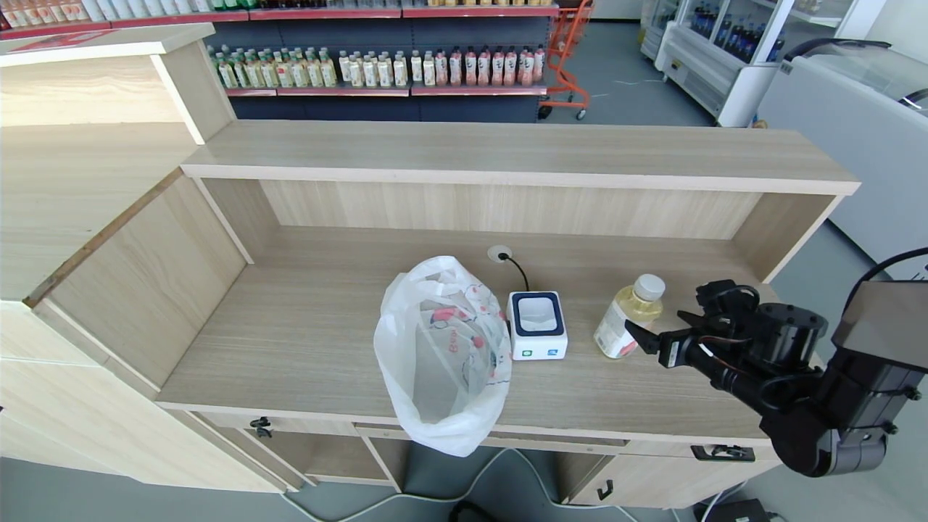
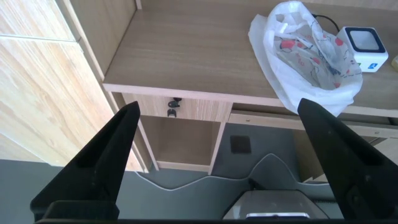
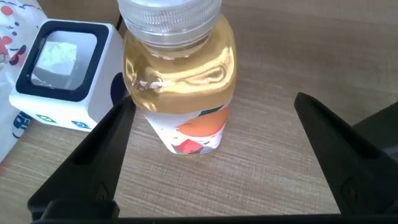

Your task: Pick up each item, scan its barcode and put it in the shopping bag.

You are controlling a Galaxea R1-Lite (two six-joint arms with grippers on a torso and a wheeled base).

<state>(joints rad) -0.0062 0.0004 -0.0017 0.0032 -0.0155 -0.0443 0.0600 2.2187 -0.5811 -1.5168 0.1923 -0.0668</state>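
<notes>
Now my right gripper [image 1: 656,328] stands wide open at the upright bottle [image 1: 627,319] on the wooden counter [image 1: 290,333].

The bottle, with golden liquid under a pale cap, stands right of the white barcode scanner [image 1: 537,325]. The scanner sits just beside the white shopping bag [image 1: 438,355], whose bottom hangs over the counter's front edge. My fingers [image 3: 93,168] are spread to either side of the bottle; I cannot tell whether they touch it. My left gripper [image 2: 217,158] is also spread, holding nothing, out in front of the counter.
</notes>
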